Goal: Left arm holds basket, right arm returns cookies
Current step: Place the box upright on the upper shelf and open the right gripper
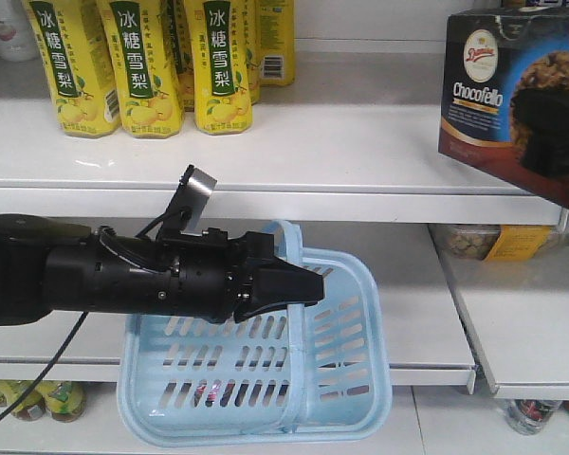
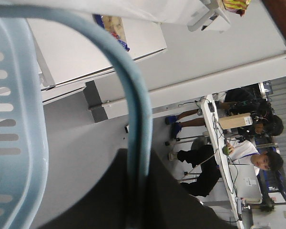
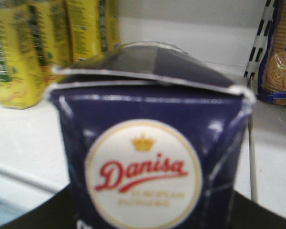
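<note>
Front view: basket held at left, cookie box raised at right.
Yellow drink cartons [image 1: 137,66] stand on the upper shelf [image 1: 313,142]. Below, the left arm [image 1: 95,275] has its gripper [image 1: 299,284] clamped on the light blue basket [image 1: 266,379] handle [image 2: 133,95]. At far right, the navy Danisa cookies [image 1: 517,104] box hangs tilted above the shelf edge; the right gripper's grasp cannot be made out.
</note>
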Tool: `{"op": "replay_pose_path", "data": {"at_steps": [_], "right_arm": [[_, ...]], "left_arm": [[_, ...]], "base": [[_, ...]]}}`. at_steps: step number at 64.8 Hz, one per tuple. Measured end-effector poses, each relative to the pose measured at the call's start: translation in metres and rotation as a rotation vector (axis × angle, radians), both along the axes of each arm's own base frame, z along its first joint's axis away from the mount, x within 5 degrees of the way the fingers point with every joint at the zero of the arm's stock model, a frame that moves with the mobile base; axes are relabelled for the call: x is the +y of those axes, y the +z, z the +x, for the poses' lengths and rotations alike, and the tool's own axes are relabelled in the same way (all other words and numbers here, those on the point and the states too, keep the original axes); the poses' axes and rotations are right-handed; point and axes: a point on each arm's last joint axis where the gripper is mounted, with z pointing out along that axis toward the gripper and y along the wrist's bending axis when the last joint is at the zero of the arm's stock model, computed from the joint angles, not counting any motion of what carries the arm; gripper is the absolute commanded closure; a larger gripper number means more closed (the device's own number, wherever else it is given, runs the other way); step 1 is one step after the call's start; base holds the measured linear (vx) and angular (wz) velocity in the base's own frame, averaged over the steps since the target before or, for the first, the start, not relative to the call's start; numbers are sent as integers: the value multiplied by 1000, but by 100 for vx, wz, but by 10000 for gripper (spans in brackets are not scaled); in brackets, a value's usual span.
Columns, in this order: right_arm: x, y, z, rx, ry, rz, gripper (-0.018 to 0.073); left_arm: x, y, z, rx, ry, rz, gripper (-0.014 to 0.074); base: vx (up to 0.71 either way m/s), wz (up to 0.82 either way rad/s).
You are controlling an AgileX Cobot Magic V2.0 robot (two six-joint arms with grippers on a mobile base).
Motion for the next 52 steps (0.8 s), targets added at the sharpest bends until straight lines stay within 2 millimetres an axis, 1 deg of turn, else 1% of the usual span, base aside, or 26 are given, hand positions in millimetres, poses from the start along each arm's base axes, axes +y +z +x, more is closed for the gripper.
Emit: {"op": "replay_pose_path", "data": {"at_steps": [2,9,17,20,24,39,45,52], "right_arm": [[0,-3,11,15,-15,6,419],[-5,-3,38,16,-69,35,419],[-8,0,60,-16,-107,51,419],[-7,-3,68,-15,-113,51,419],[-7,-5,77,-19,-120,52,419],[-5,-34,114,3,-150,44,415],[-5,-39,124,-12,-163,45,405],[-5,-44,132,-29,-173,38,361]], "left_arm": [[0,0,0,0,0,0,599],[0,0,0,0,0,0,599],[0,0,0,0,0,0,599],[0,0,0,0,0,0,599],[0,0,0,0,0,0,599],[0,0,0,0,0,0,599],[0,0,0,0,0,0,599],[0,0,0,0,0,0,599]], "base": [[0,0],[0,0],[0,0],[0,0],[0,0],[0,0],[0,0],[0,0]]}}
